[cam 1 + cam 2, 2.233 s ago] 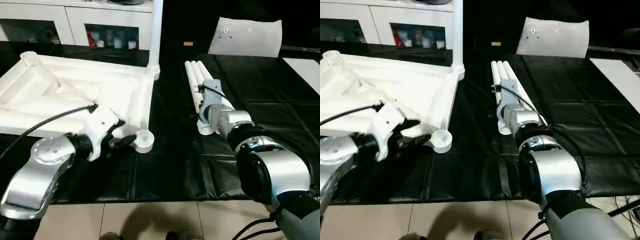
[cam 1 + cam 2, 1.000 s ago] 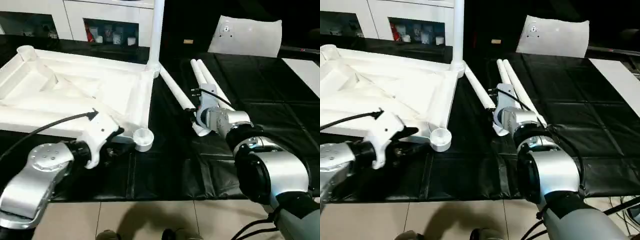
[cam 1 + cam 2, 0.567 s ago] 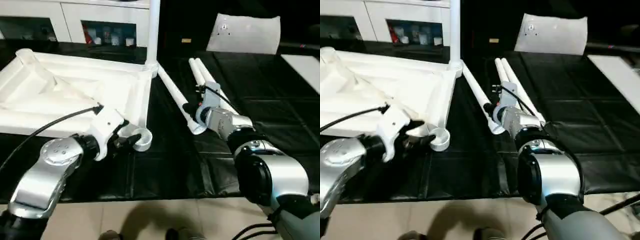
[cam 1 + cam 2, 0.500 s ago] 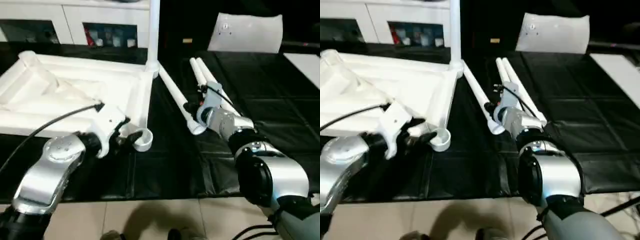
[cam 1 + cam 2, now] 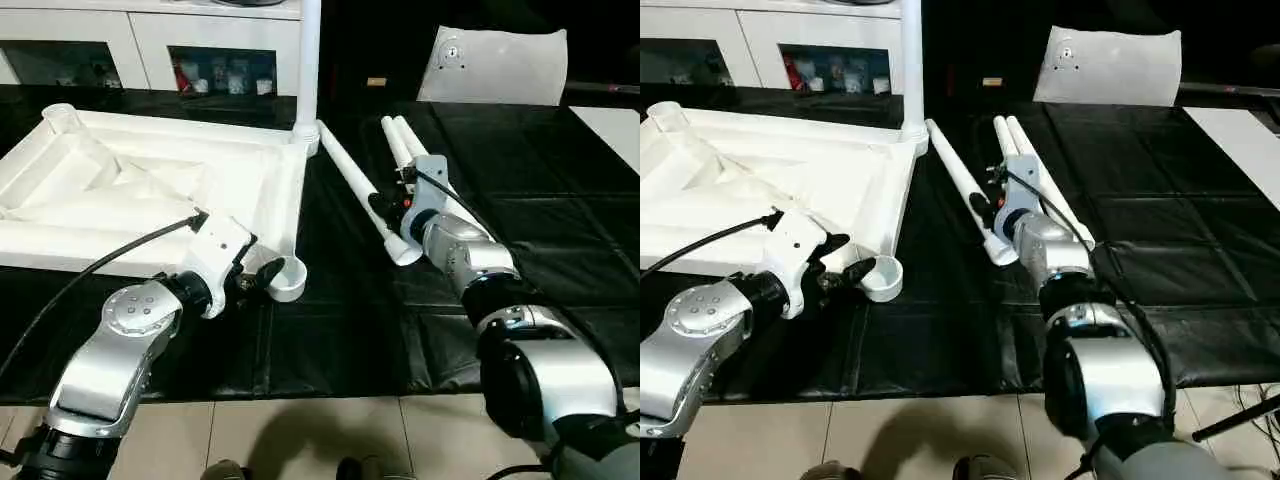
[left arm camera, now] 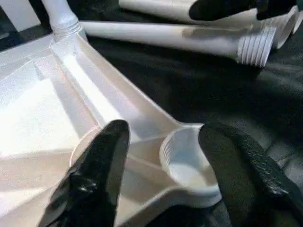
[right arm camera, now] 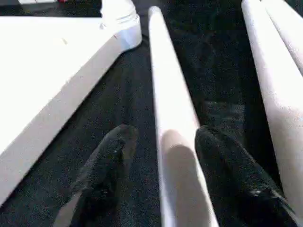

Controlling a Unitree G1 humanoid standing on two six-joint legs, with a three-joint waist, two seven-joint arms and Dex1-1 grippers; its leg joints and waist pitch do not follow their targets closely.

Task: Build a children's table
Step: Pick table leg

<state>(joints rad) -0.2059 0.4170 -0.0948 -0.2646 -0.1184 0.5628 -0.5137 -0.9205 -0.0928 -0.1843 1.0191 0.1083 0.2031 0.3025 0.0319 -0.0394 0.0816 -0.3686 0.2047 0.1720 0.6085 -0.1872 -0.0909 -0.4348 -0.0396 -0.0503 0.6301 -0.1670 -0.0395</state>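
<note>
Black cloth [image 5: 560, 190] over the table; white cupboards [image 5: 150, 40] behind, a white bag [image 5: 495, 65] at the far edge. No writing to read. Left gripper [image 6: 161, 156] spread open around the near corner socket [image 6: 187, 163] of the upside-down tabletop [image 5: 140, 190], one leg [image 5: 308, 60] standing in its far corner. Right gripper [image 7: 163, 156] stretched forward, spread either side of a lying leg [image 7: 170, 113], squeeze not clear. Two more legs [image 5: 405, 145] just beside.

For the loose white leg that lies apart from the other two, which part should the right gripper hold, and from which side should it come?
Probably the smooth round shaft just behind the threaded end of the separated leg, taken from above. It lies flat on the black table cover, and the right gripper already straddles it, one finger on each side, with room to close.
</note>
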